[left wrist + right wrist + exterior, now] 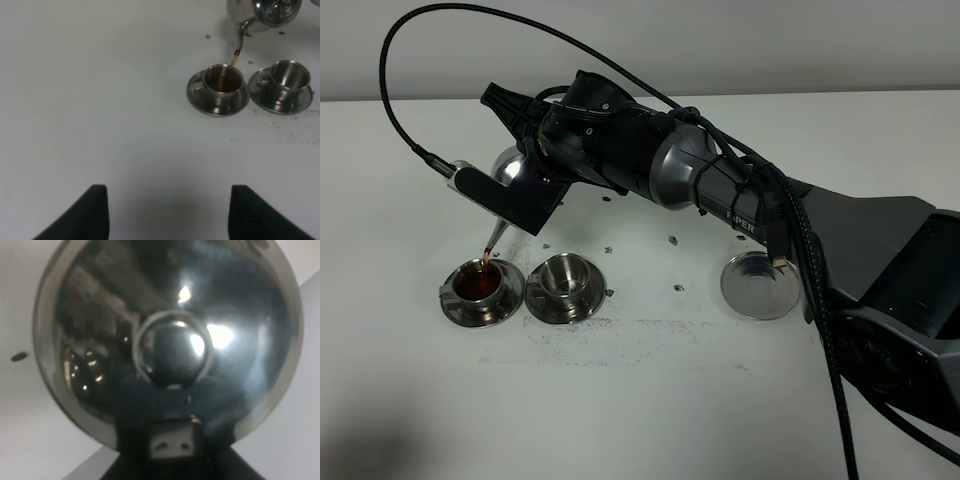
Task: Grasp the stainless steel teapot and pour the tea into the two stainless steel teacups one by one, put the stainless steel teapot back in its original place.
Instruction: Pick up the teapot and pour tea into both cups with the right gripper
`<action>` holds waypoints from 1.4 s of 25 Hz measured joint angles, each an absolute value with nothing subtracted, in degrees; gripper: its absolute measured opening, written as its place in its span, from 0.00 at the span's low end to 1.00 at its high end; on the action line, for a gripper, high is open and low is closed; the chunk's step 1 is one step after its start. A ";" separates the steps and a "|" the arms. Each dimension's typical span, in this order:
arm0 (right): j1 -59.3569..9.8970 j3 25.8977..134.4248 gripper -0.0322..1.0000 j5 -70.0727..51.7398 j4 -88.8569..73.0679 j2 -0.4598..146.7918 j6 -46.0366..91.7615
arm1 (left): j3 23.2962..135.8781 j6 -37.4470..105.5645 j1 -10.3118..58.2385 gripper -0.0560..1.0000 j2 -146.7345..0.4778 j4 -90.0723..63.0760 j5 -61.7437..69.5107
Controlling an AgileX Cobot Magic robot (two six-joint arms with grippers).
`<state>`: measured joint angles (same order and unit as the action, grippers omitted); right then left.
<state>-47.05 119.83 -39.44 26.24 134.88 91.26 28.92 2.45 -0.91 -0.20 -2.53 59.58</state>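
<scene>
Exterior high view: right arm (660, 165) hides most of teapot (510, 165).

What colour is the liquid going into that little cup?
Reddish-brown; the tea shows best in the exterior high view.

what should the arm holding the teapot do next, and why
Probably tip the shiny rounded steel teapot back upright to stop the stream: the small steel cup under its spout already looks well filled with reddish-brown tea, while the matching steel cup beside it is empty and comes next.
</scene>
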 joint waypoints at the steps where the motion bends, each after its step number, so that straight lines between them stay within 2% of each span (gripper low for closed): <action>1: -47.05 119.83 0.23 -39.44 26.24 134.88 91.26 | 28.92 2.45 -0.91 0.54 -0.20 -2.53 59.58; 35: -47.86 119.83 0.23 -39.51 23.86 134.88 88.02 | 28.92 2.45 -0.91 0.54 -0.20 -2.53 59.58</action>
